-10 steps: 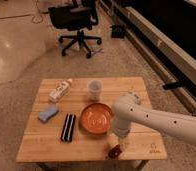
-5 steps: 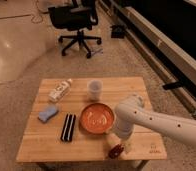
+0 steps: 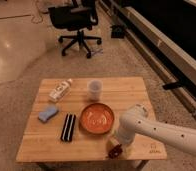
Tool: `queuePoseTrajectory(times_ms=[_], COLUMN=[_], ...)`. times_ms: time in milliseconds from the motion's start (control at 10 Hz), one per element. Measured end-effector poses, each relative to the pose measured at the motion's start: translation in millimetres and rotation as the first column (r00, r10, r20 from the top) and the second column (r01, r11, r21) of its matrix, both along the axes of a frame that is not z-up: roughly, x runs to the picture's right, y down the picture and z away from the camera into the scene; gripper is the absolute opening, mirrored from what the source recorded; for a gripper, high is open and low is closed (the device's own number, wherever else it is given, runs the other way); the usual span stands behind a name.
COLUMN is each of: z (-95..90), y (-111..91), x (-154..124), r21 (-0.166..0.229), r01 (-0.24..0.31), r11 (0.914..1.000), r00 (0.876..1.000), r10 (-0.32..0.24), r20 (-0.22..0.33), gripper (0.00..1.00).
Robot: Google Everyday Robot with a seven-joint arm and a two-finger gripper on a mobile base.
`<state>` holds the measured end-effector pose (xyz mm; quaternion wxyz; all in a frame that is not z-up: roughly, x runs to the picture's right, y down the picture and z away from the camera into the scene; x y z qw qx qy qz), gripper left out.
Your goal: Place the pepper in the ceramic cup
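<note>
On the wooden table [image 3: 136, 87]: a white bottle [image 3: 60, 90], blue sponge [image 3: 48, 113], black ribbed block [image 3: 68, 127] and orange bowl [image 3: 97, 118], just behind the gripper [image 3: 115, 148] at the front edge; an office chair [image 3: 76, 22] stands beyond

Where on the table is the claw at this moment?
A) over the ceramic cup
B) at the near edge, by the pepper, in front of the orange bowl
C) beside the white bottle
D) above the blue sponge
B: the claw sits low at the table's near edge right at the dark red pepper, in front of the orange bowl and well away from the ceramic cup.
</note>
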<state>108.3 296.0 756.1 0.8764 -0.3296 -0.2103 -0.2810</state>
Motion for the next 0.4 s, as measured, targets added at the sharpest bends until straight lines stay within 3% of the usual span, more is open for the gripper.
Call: queuePoseTrajectory(times_ms=[400], z=[9.7], y=[11.1], x=[0.4], r21=[0.005], r01=[0.018], r11=[0.9998], r00=[1.0], r10=[-0.018], r20=[-0.017], gripper=[0.11])
